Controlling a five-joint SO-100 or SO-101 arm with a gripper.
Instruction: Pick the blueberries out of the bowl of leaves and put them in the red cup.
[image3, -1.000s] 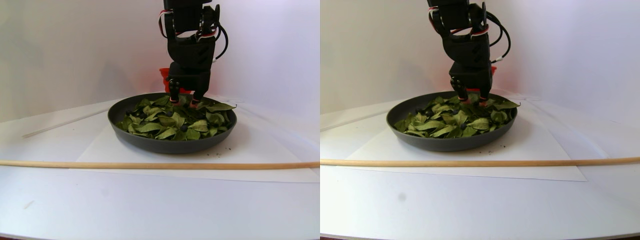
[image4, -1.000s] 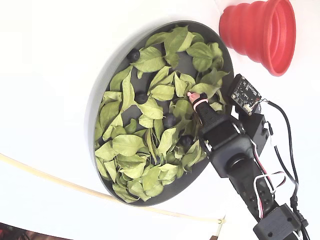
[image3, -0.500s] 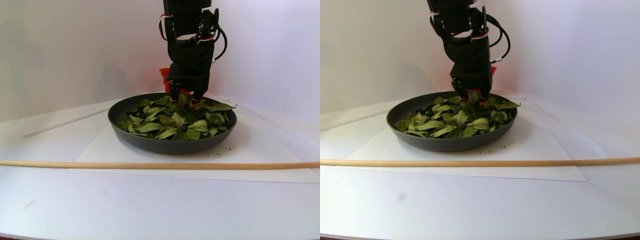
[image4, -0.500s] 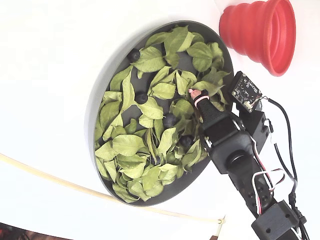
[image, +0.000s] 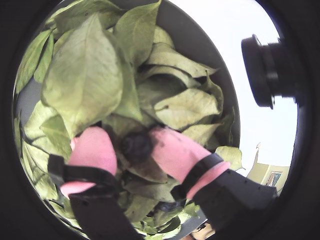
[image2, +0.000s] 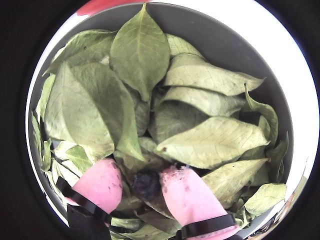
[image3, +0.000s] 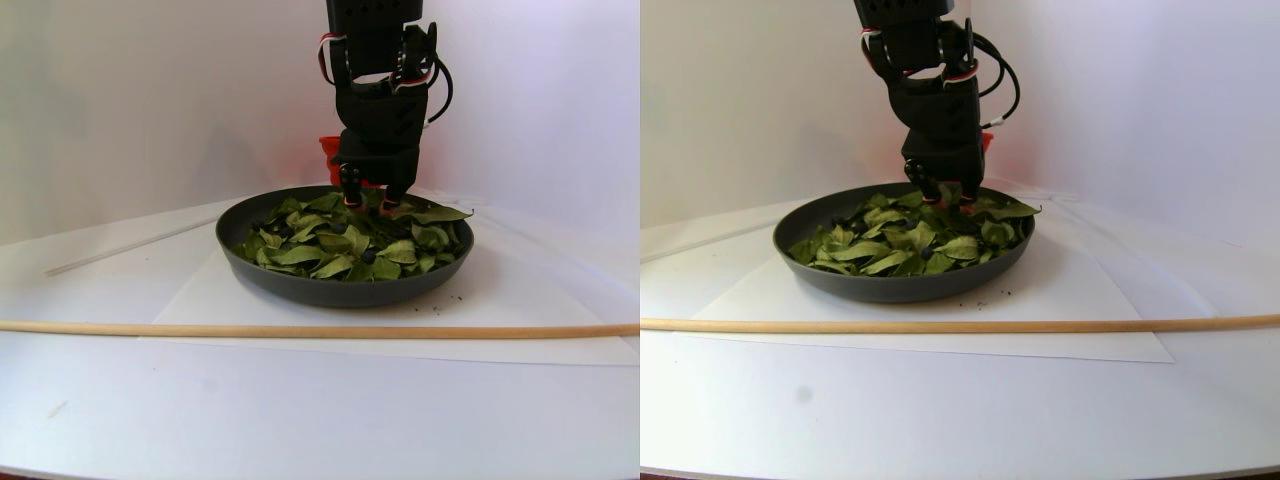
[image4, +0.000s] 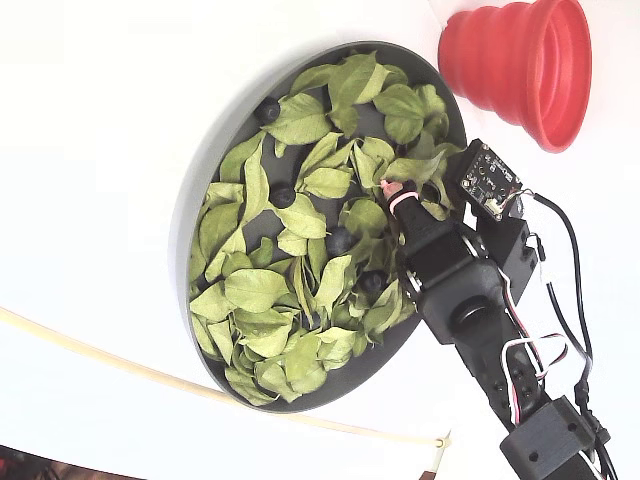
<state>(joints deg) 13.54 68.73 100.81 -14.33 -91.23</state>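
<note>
While the white table (image4: 90, 120) carries everything, the black arm (image4: 480, 320) is the largest thing on it: in the fixed view it enters from the lower right and reaches up-left over the bowl's right edge; in the stereo pair view it stands nearly vertical, wrist slanting down above the back of the bowl.

Bowl (image4: 205, 190): dark grey, wide and shallow, sitting on a white sheet (image3: 300, 335). It is filled with light green leaves (image4: 260, 290), overlapping, some curled.

Red cup (image4: 520, 65): stands just beyond the bowl's upper right rim in the fixed view, apart from it, upright, its wide mouth up. Its inside cannot be made out.

A thin wooden rod (image3: 300, 329) lies across the table in front of the bowl.

Claw (image2: 145, 187): pink-padded fingertips (image2: 102, 185) point down into the leaves near the bowl's right side. Both wrist views show the two pads closed in on one dark blueberry (image: 136, 146), between them but not yet pinched, just above the leaf layer.

Other blueberries remain in the bowl in the fixed view: one (image4: 267, 110) at the upper left rim, one (image4: 283, 196) left of centre, one (image4: 340, 240) at centre, one (image4: 371, 281) lower right of centre beside the arm.
</note>
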